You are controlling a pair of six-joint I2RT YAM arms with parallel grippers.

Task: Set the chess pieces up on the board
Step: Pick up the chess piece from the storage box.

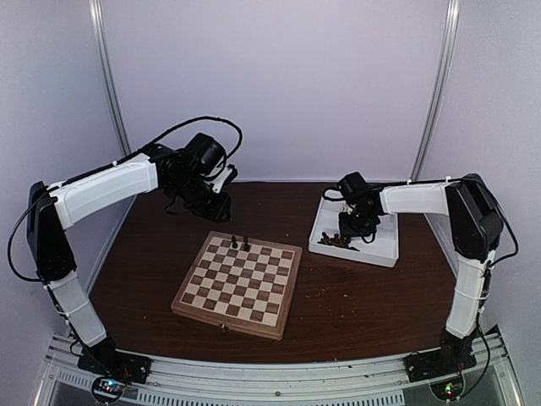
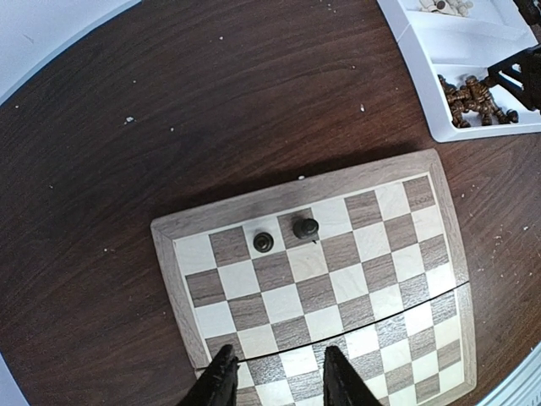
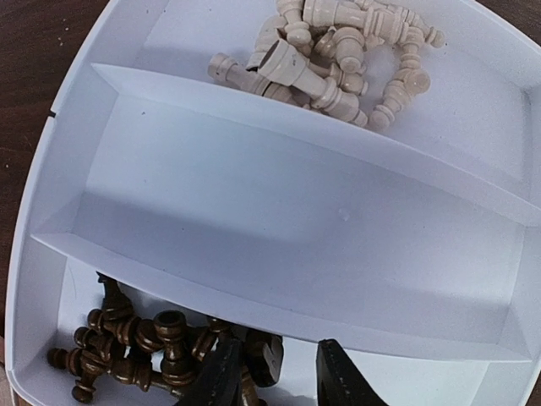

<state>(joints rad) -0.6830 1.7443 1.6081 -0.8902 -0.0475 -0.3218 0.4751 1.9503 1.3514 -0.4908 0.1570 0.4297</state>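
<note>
The board (image 1: 182, 303) lies mid-table with two dark chess pieces (image 1: 234, 242) (image 1: 246, 244) standing on its far row, also in the left wrist view (image 2: 263, 242) (image 2: 305, 227). My left gripper (image 1: 207, 203) hangs open and empty above the board's far-left side; its fingertips (image 2: 224, 364) frame the board's (image 2: 165, 254) near squares. My right gripper (image 1: 348, 230) is down in the white tray (image 3: 254, 220), open (image 3: 283, 355) over the pile of dark pieces (image 3: 135, 347). One dark piece (image 3: 269, 359) lies between the jaws, against the left finger. Cream pieces (image 3: 338, 51) fill the far compartment.
The white compartment tray (image 1: 380, 249) stands right of the board, its middle compartment empty. It shows at the top right of the left wrist view (image 2: 423, 85). Dark brown table (image 1: 355, 304) lies around the board. White walls stand behind and at the sides.
</note>
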